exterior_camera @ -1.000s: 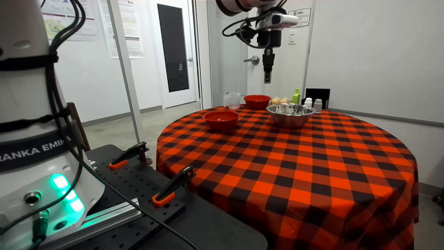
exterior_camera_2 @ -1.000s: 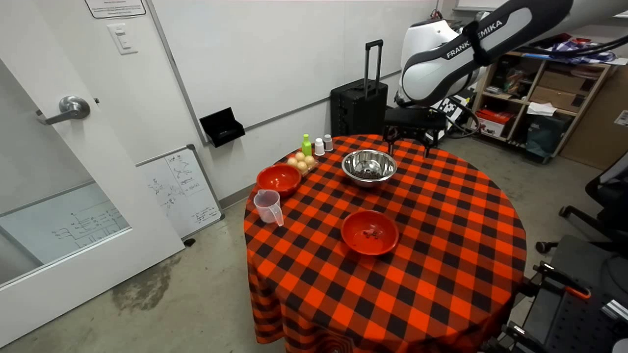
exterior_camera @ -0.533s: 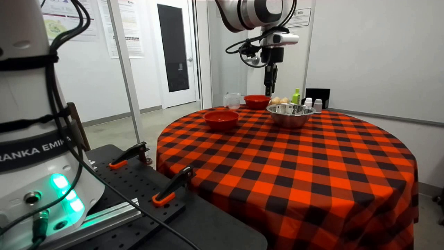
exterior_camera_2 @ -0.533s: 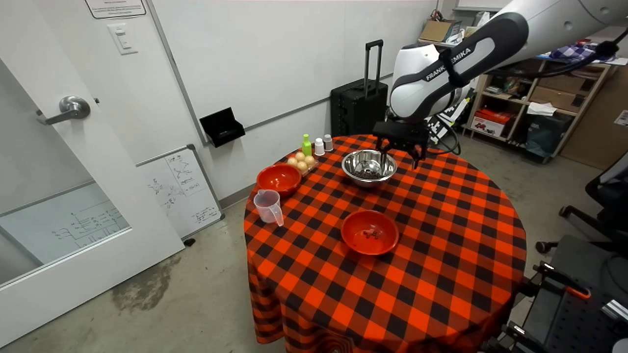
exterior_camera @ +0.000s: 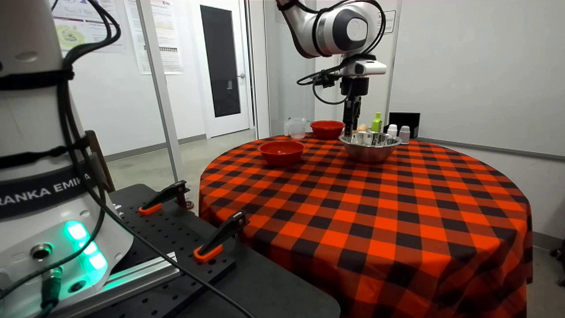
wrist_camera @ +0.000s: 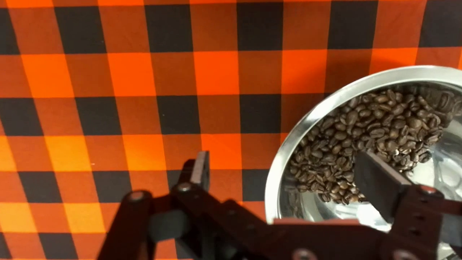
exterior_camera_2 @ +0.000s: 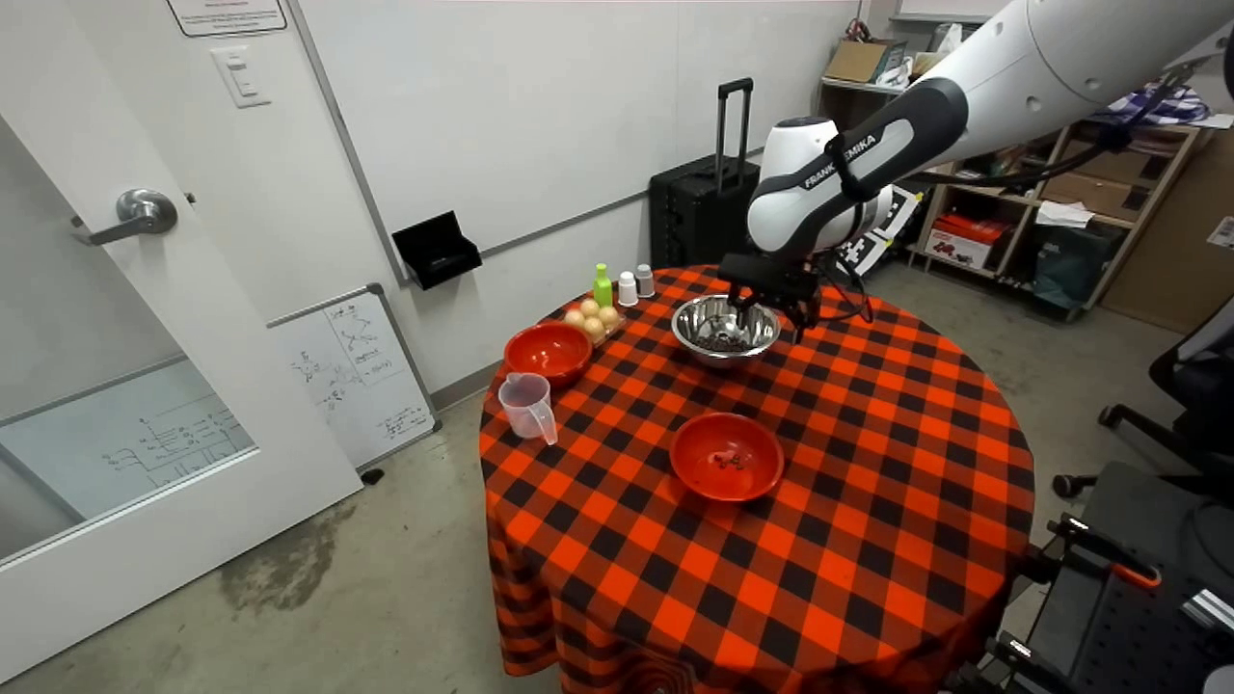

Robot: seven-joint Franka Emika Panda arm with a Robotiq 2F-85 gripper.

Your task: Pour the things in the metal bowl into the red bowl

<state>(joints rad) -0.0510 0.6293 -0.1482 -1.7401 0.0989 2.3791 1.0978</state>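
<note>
The metal bowl [exterior_camera: 371, 154] stands upright on the table, also in the other exterior picture [exterior_camera_2: 718, 361]. In the wrist view its rim [wrist_camera: 314, 112] curves at the right, and dark coffee beans [wrist_camera: 339, 148] lie inside. The red bowl [exterior_camera: 281, 155] stands apart from it and holds a few dark bits, seen in an exterior view [exterior_camera_2: 702, 441]. My gripper [wrist_camera: 288, 170] is open and empty, low at the metal bowl's side. In the wrist view one finger [wrist_camera: 379, 184] is over the bowl's inside and the other is outside the rim. Fingertip height against the rim is unclear.
A brighter orange-red bowl [exterior_camera_2: 549, 354], a clear measuring cup [exterior_camera_2: 528, 405], eggs [exterior_camera_2: 592, 316], a green bottle [exterior_camera_2: 603, 286] and two small shakers [exterior_camera_2: 628, 289] stand along the table's edge. A checked cloth [exterior_camera_2: 848, 540] covers the round table.
My gripper has come down from high above the table to the metal bowl's rim, and its wrist has turned a little. The bowls have not moved.
</note>
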